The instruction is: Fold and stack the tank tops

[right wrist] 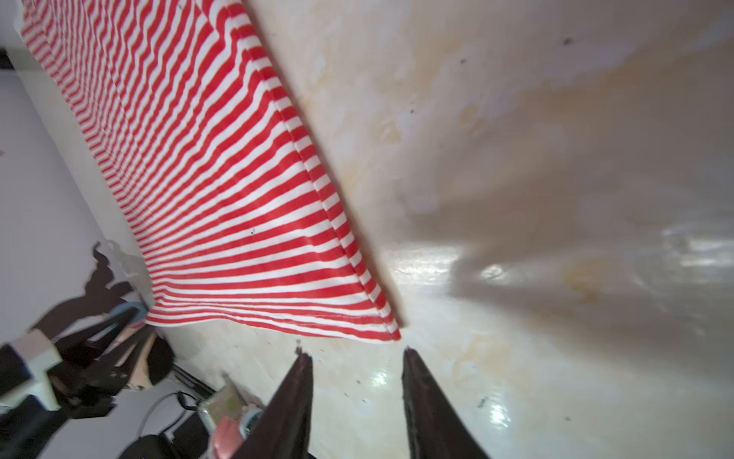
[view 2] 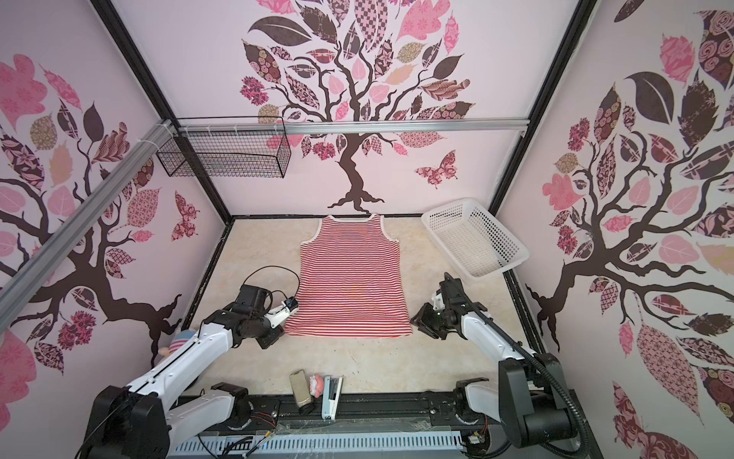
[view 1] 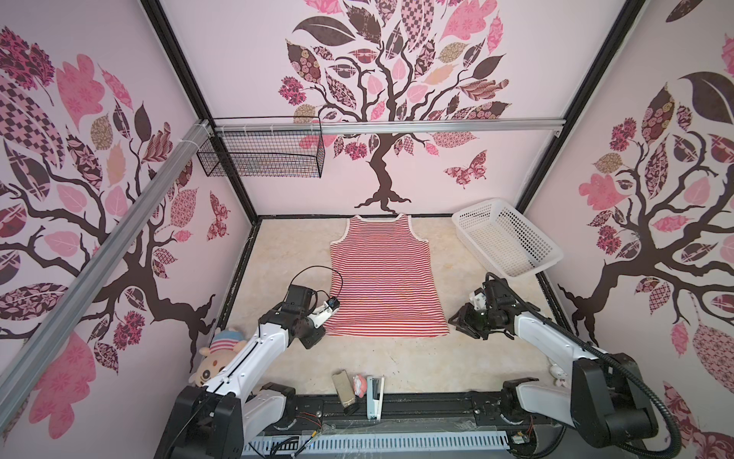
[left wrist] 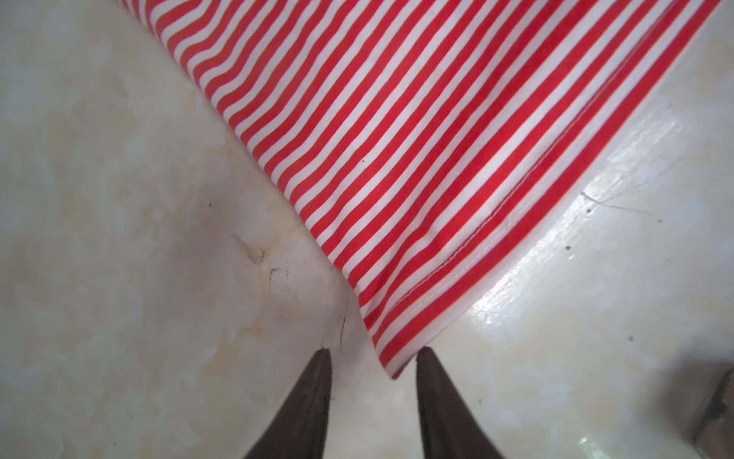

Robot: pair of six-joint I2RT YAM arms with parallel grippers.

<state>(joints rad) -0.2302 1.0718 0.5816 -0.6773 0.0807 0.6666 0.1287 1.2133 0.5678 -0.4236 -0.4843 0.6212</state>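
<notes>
- The top lies flat in the middle of the surface, with its neck at the far end.
- The left gripper is at the top's near left corner. Its fingers are apart, and the tip of the corner lies between them. It is not pinched.
- The right gripper is just beside the near right corner. Its fingers are apart and hold nothing.
- A white basket sits at the back right, apart from the top.
- A doll sits at the near left edge.

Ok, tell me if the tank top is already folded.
No: the tank top lies spread flat at full length, straps and hem both showing.
</notes>
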